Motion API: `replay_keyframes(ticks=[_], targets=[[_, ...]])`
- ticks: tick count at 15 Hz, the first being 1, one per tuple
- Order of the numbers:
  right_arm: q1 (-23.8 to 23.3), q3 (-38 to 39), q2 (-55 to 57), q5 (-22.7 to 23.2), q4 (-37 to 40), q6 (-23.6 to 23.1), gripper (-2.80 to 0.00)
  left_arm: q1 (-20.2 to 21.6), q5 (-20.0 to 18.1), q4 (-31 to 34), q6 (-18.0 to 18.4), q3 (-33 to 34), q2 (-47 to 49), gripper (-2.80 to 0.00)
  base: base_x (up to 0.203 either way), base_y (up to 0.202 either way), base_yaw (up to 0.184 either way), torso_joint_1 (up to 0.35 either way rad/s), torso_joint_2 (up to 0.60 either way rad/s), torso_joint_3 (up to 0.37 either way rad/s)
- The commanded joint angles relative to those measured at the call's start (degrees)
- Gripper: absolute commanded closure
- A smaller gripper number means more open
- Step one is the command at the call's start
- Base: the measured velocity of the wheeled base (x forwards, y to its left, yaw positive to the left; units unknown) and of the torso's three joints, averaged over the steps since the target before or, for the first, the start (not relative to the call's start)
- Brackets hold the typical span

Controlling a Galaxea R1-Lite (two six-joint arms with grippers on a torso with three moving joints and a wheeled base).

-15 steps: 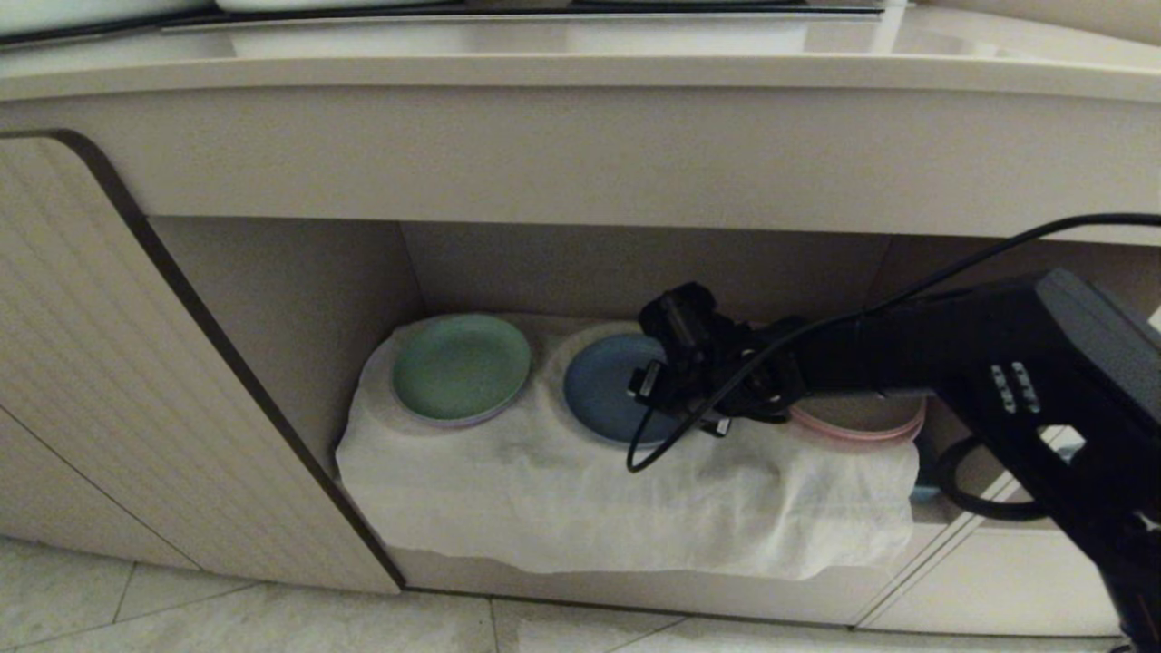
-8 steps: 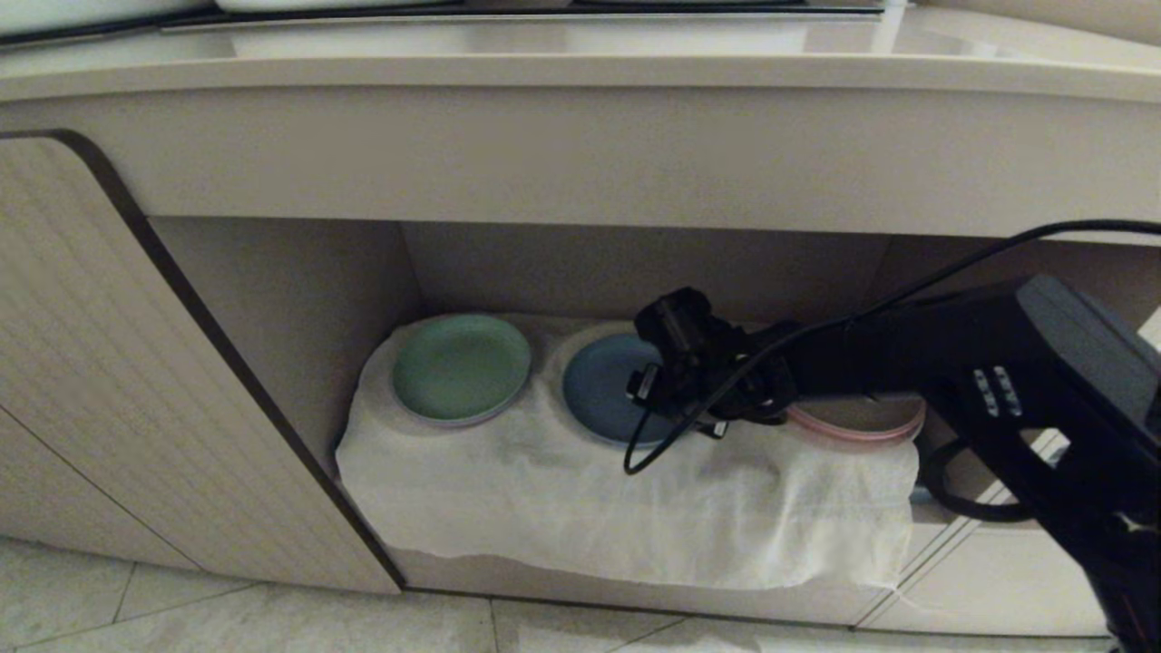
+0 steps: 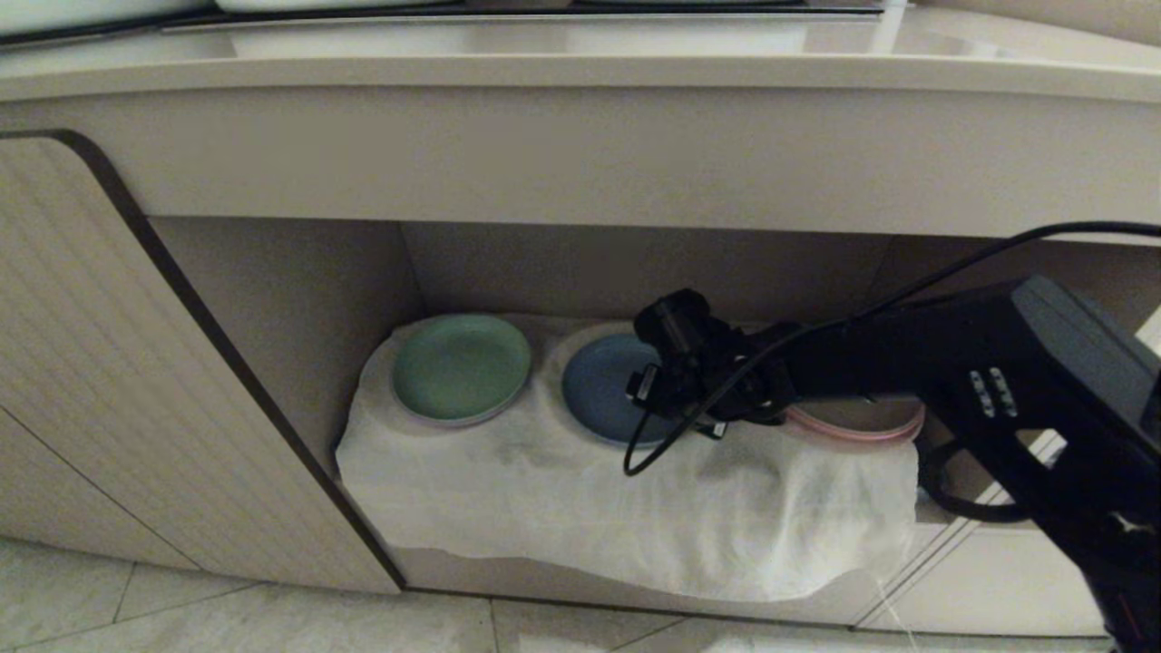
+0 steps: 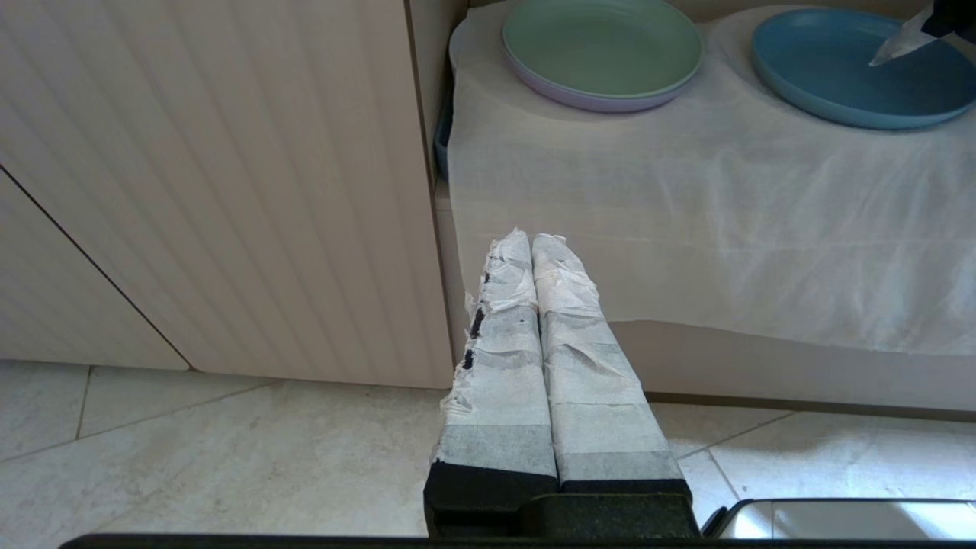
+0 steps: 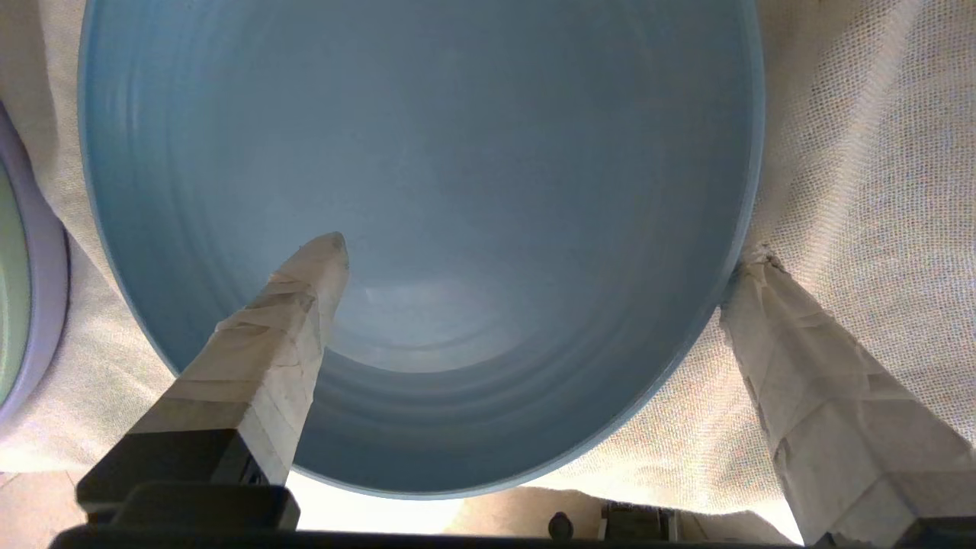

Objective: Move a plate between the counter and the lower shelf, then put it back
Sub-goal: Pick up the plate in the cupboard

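below, white cloth [image 3: 580,508] drapes lower shelf [image 3: 299,299]; right gripper [image 5: 537,263] spread, seemingly astride plate [image 5: 427,191].

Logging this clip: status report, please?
Right gripper open, straddling rim of blue plate on lower shelf. Left gripper shut, parked low. Plate not gripped. Nothing blocking.

I note the lower shelf [image 3: 299,299], a beige open-fronted recess, has its base covered by a wrinkled white cloth [image 3: 580,508] hanging over the front edge. On the cloth I see three abreast: a green plate [image 3: 461,367], the blue plate [image 3: 599,390] and a pink plate [image 3: 857,422].
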Motion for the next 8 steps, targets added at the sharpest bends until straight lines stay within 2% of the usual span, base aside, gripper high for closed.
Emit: replay_keyframes(ticks=[1,8], targets=[[0.0,0.0,0.1,-0.1,0.1,0.3,0.0,0.0,0.0,0.0,0.0,0.0,0.0,0.0,0.0,0.0,0.0,0.0,0.0,0.0],[0.0,0.0,-0.1,-0.3,0.1,0.2,0.0,0.0,0.0,0.0,0.0,0.0,0.0,0.0,0.0,0.0,0.0,0.0,0.0,0.0]])
